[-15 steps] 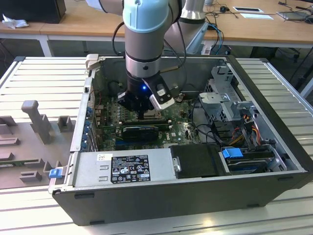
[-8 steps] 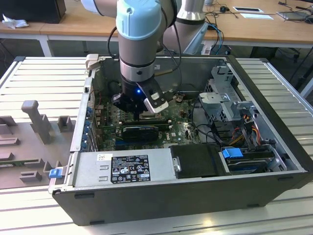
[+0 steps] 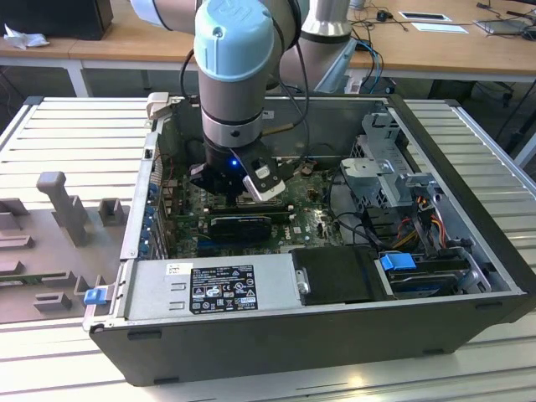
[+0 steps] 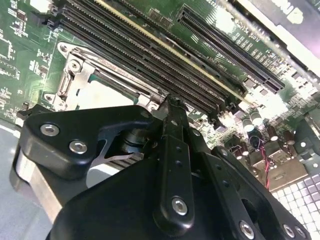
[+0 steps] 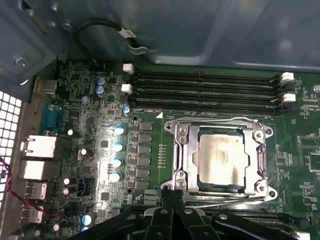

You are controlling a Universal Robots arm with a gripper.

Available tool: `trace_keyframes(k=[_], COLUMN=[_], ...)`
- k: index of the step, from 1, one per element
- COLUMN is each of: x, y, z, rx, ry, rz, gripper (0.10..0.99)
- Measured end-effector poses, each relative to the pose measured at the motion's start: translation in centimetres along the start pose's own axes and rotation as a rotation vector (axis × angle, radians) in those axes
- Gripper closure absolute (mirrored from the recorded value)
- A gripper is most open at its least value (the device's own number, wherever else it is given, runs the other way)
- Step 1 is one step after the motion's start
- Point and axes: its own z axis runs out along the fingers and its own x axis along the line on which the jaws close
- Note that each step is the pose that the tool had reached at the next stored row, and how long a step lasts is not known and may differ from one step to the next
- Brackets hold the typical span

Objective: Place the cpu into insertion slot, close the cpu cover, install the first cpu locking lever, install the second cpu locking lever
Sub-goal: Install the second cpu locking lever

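Note:
The cpu (image 5: 221,159) is a pale silvery-beige square lying flat in the insertion slot (image 5: 261,189) on the green board. The cpu cover (image 5: 184,159), a dark-silver frame, lies down around it, and the chip shows through its window. A thin wire lever (image 5: 225,201) runs along the socket's edge closest to the fingers. My gripper (image 5: 173,196) is shut, its black fingertips pressed together right at that edge, by the lever. In the second wrist view the gripper (image 4: 170,105) stands just over the socket (image 4: 95,87). In the exterior view the arm's wrist (image 3: 234,172) reaches down into the open computer case.
Long black memory slots (image 5: 205,92) run along the socket's far side. A row of capacitors (image 5: 118,155) and rear ports (image 5: 37,147) sit beside it. In the exterior view, a black card (image 3: 241,224), the power supply (image 3: 209,285) and a drive cage (image 3: 389,167) crowd the case around the arm.

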Motion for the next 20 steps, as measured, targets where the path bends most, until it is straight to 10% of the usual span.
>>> trace_keyframes(k=[11, 14, 20], x=[0.02, 0.03, 0.01], y=[-0.66, -0.65, 0.18], z=[0.83, 0.68, -3.04], rx=[-0.089, -0.093, -0.093], ry=[-0.0046, -0.0046, -0.0047], rz=[-0.001, -0.001, -0.001], gripper=[0.98, 0.98, 0.98])
